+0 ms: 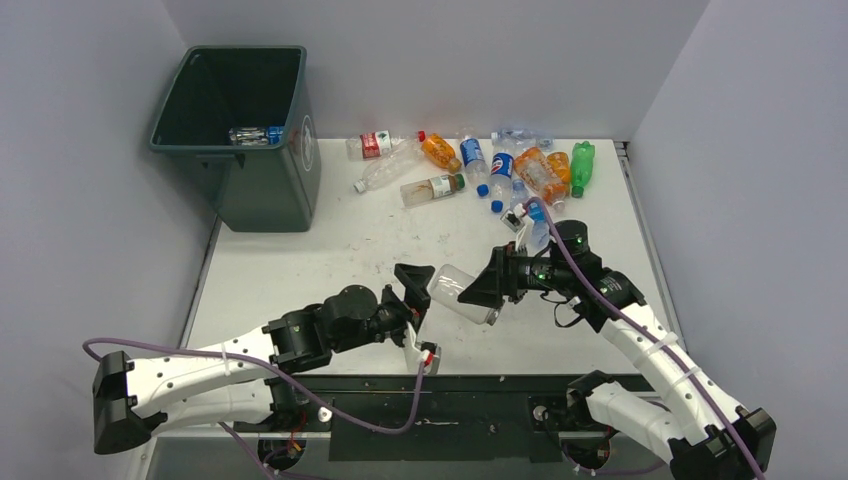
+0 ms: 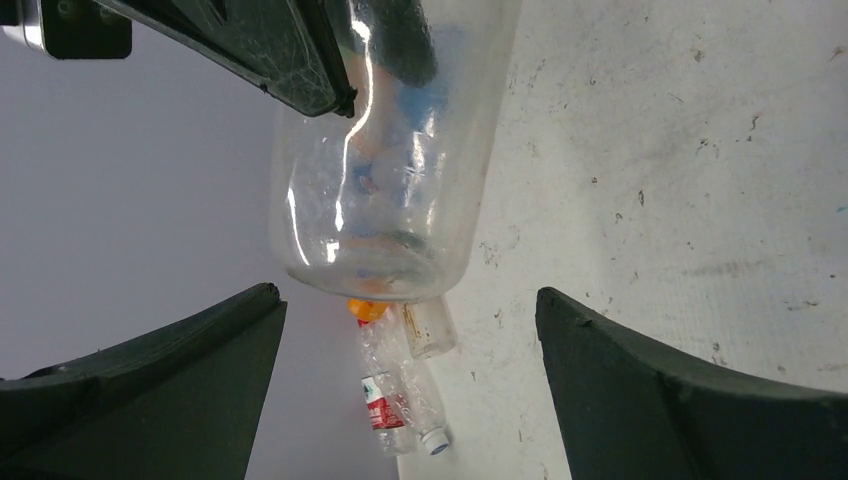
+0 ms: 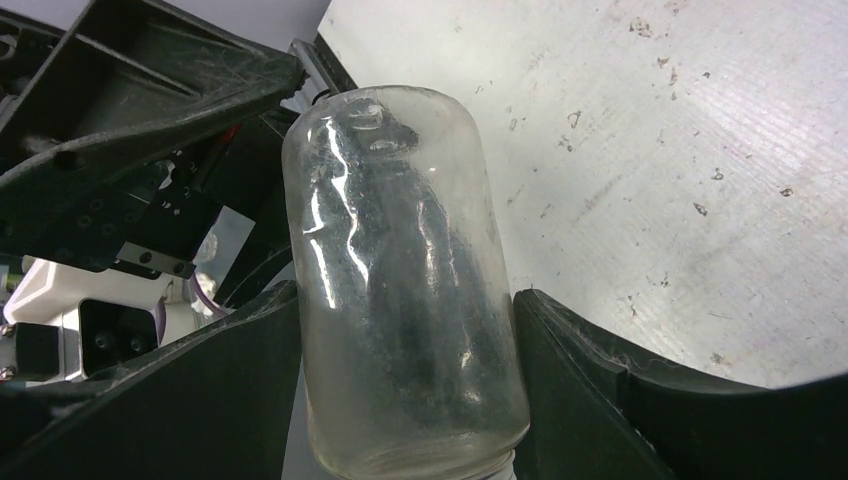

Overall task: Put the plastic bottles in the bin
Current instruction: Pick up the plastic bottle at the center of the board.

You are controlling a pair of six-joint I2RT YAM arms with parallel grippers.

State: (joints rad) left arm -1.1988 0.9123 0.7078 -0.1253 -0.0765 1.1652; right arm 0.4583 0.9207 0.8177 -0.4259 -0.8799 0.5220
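Observation:
My right gripper [image 1: 487,288] is shut on a clear label-less plastic bottle [image 1: 462,293] and holds it above the table's near middle, base pointing left. In the right wrist view the bottle [image 3: 400,290] is pinched between both fingers of the gripper [image 3: 405,400]. My left gripper [image 1: 418,310] is open just left of the bottle's base; in the left wrist view the base [image 2: 380,170] hangs ahead of the fingertips, not between them [image 2: 410,390]. The dark green-grey bin [image 1: 265,185] stands at the far left with a bottle [image 1: 255,135] inside.
Several clear, orange and green bottles [image 1: 480,165] lie in a row along the table's far edge, right of the bin. A red-labelled one [image 2: 395,395] shows in the left wrist view. Grey walls close in the left, back and right sides.

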